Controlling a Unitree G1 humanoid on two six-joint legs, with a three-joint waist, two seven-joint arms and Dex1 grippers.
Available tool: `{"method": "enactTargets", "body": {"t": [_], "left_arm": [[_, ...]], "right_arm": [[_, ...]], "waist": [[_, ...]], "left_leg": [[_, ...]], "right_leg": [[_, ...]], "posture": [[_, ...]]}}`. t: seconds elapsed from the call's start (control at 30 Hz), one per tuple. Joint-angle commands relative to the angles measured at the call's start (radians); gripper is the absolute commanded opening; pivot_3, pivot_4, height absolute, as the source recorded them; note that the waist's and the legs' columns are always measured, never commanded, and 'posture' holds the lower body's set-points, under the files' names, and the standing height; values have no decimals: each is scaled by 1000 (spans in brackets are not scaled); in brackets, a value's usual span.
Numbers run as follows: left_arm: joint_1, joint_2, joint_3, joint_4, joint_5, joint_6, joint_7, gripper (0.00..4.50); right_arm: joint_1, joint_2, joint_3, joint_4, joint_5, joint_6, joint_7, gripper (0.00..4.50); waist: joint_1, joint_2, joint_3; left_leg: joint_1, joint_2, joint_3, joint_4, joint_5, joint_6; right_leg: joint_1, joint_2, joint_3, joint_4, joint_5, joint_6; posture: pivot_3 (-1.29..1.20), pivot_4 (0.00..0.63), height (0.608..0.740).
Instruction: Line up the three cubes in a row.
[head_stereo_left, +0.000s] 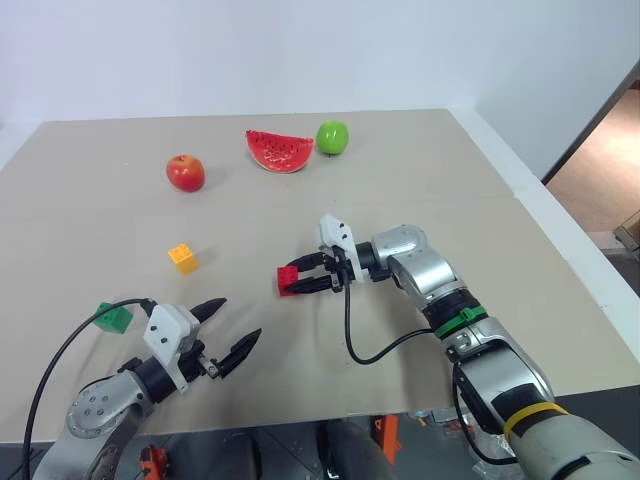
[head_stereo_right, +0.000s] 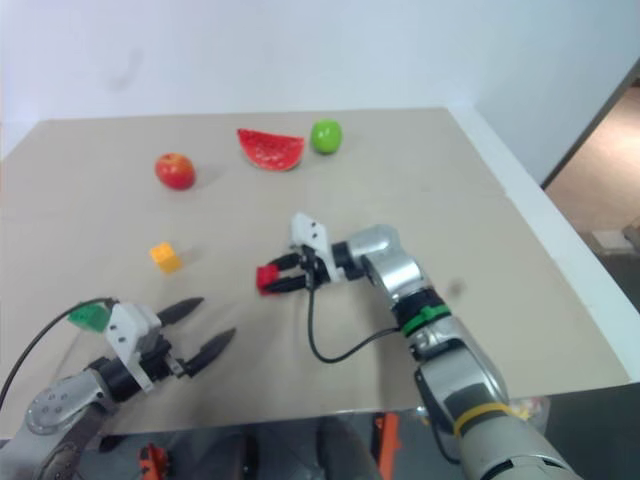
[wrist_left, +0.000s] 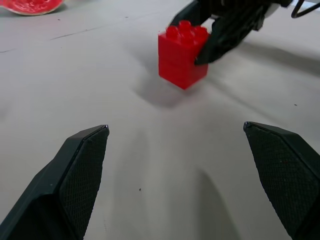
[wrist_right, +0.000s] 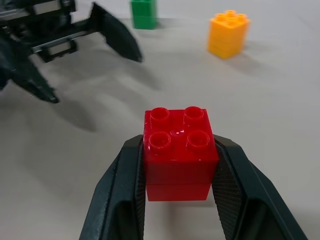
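Note:
My right gripper (head_stereo_left: 293, 281) is shut on the red cube (head_stereo_left: 287, 279) near the middle of the table, its fingers pointing left. In the right wrist view the red cube (wrist_right: 179, 150) sits studs-up between both pads. The yellow-orange cube (head_stereo_left: 182, 258) stands on the table to the left of it. Further left and nearer the front edge is the green cube (head_stereo_left: 113, 318), partly behind the left arm's black cable. My left gripper (head_stereo_left: 240, 318) is open and holds nothing, at the front left, pointing toward the red cube (wrist_left: 182, 57).
At the back of the tan table (head_stereo_left: 440, 190) lie a red apple (head_stereo_left: 185, 172), a watermelon slice (head_stereo_left: 279, 151) and a green apple (head_stereo_left: 332, 137). The table's front edge runs just under my left gripper. Its right edge is beyond my right arm.

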Motion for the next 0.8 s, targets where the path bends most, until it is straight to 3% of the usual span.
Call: {"method": "enactTargets", "body": {"t": [0.03,0.8], "left_arm": [[4,5,32,-40,-16,-3,4,4500],[27,54,53,-25,-40,-9,-77,4500]], "right_arm": [[-22,9,-18,21,-14,-45,28,1238],[-42,0,-80,170,-35,-89,78,1238]], "waist": [[0,0,0],[-1,0,0]], "left_leg": [[0,0,0,0,0,0],[1,2,0,0,0,0]], "right_leg": [[0,0,0,0,0,0],[0,2,0,1,1,-1]], "posture": [[0,150,740],[0,150,740]]}}
